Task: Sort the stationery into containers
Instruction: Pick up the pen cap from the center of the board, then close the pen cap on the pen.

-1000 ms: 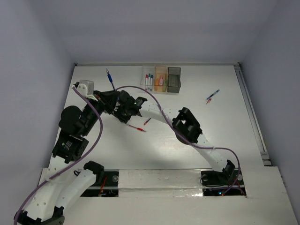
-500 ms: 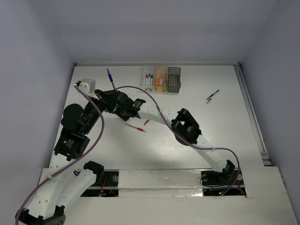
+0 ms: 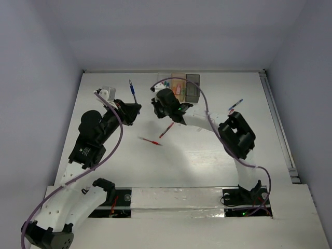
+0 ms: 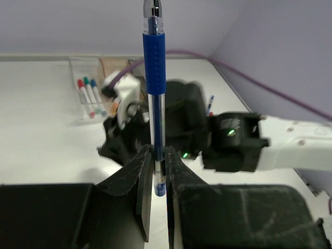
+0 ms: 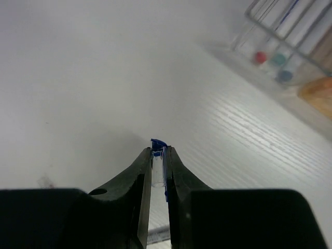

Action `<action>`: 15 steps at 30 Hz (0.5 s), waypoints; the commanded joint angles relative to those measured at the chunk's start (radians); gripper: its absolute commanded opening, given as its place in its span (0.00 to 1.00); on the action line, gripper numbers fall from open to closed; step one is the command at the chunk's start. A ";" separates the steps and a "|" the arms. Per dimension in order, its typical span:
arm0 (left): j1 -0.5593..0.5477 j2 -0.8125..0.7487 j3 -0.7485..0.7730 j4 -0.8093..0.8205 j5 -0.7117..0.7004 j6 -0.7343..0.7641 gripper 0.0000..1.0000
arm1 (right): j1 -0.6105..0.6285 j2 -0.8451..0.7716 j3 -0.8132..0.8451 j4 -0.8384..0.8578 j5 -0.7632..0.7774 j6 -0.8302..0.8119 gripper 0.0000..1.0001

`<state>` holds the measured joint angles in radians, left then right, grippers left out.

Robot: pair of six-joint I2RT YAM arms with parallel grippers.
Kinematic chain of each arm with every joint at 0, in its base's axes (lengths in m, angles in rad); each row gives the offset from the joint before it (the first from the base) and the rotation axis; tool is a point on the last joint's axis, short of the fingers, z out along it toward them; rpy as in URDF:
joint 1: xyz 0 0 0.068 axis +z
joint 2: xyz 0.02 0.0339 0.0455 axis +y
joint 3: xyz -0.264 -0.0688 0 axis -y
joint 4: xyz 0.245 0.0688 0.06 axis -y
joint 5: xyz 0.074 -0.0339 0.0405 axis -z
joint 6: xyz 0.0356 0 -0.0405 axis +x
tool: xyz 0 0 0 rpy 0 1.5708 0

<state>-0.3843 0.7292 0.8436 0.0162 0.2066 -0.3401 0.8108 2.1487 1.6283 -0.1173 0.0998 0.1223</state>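
My left gripper [image 3: 130, 110] [image 4: 158, 171] is shut on a blue pen [image 4: 154, 78], which points away from it toward the far edge [image 3: 133, 89]. My right gripper [image 3: 158, 104] [image 5: 158, 155] is shut on a small clear-and-blue pen cap [image 5: 158, 148] above the table, just right of the left gripper. The clear bin [image 4: 85, 96] [image 5: 280, 46] holds red, teal and blue markers; in the top view the right arm hides most of it. The orange bin [image 3: 179, 85] and the dark grey bin [image 3: 192, 85] stand beside it at the far edge.
Two red pens [image 3: 150, 140] [image 3: 167, 129] lie mid-table below the grippers. A blue-and-red pen [image 3: 235, 105] lies at the right. Purple cables [image 3: 116, 137] loop along both arms. The table's raised rail [image 3: 277, 124] runs down the right side.
The two grippers were together at the left; now they have separated. The right gripper moved right and farther with the cap. The left gripper shifted slightly right with the pen.
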 commanded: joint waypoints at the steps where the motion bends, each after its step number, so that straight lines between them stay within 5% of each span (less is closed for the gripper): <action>1: 0.004 -0.004 -0.053 0.109 0.109 -0.085 0.00 | 0.014 -0.217 -0.106 0.238 -0.029 0.102 0.00; 8: 0.004 0.001 -0.218 0.260 0.318 -0.186 0.00 | -0.045 -0.493 -0.349 0.352 -0.077 0.259 0.00; 15: 0.004 0.024 -0.210 0.179 0.344 -0.120 0.00 | -0.059 -0.697 -0.452 0.467 -0.058 0.379 0.00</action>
<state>-0.3843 0.7647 0.6136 0.1516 0.4988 -0.4835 0.7506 1.5352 1.1999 0.2081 0.0372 0.4088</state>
